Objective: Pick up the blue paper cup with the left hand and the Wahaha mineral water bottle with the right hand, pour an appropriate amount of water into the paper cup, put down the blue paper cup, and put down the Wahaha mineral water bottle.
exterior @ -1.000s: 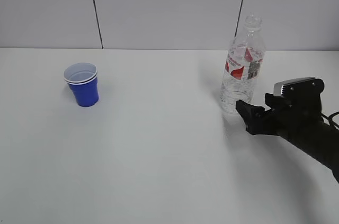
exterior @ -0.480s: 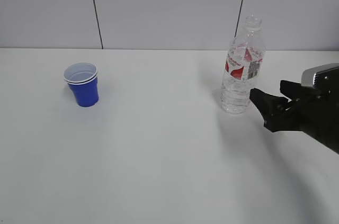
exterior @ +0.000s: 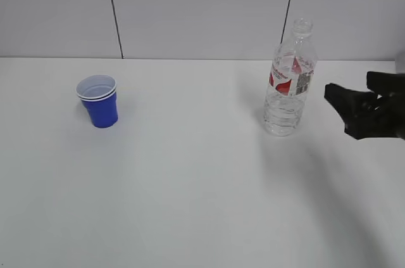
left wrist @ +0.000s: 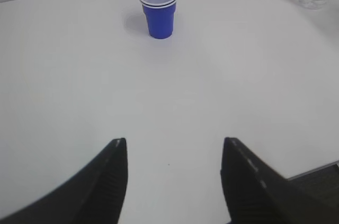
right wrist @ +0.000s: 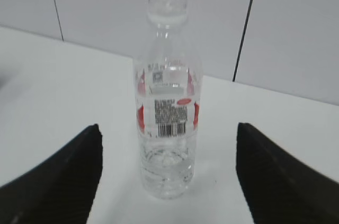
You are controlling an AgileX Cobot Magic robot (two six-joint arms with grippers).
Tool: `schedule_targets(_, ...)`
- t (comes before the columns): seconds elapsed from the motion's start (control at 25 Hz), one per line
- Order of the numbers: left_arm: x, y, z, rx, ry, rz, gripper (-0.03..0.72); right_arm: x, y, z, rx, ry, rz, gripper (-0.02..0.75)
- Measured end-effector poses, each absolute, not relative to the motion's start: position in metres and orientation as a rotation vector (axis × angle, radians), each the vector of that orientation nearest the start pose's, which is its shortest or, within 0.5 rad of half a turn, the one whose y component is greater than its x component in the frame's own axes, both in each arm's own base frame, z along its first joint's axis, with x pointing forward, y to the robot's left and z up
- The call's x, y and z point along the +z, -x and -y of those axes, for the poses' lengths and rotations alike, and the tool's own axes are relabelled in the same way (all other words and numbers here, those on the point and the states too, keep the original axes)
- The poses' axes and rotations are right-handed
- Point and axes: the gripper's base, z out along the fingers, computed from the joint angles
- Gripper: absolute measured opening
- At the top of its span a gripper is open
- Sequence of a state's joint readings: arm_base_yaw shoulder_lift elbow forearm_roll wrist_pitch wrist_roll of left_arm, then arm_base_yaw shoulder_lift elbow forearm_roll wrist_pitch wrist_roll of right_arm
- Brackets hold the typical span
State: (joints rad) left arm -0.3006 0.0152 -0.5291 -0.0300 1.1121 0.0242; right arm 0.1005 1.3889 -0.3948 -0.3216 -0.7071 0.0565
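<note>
The right gripper (exterior: 362, 100) has its jaws wide apart and holds nothing. It sits just to the right of the Wahaha mineral water bottle (exterior: 289, 81), not touching it. The bottle stands upright on the white table (exterior: 202, 204) with no cap. The left gripper (left wrist: 174, 181) is apart too and empty, far back from the blue paper cup (exterior: 98, 100), which stands alone on the left. I think either nothing is picked up yet, or everything is already set down.
</note>
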Motion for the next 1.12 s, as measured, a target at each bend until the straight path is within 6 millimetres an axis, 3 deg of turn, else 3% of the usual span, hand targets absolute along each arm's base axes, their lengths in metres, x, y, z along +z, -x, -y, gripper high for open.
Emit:
schedule_targets(0.16,0.281,0.008,0.000,-0.204,-0.340,-2.060,0.427,0.237,-0.227,-0.043,0.201,0.310,-1.643,0.587)
schedule_targets(0.32,0.281,0.008,0.000,-0.204,-0.340,-2.060,0.427,0.260,-0.209,-0.043,0.189,0.346,-1.582,0.587)
schedule_targets(0.6,0.281,0.008,0.000,-0.204,-0.340,-2.060,0.427,0.270,-0.180,-0.033,0.026,0.421,-1.679,0.587)
schedule_targets(1.12,0.281,0.008,0.000,-0.204,-0.340,-2.060,0.427,0.290,-0.114,-0.002,-0.256,0.298,-1.746,0.587)
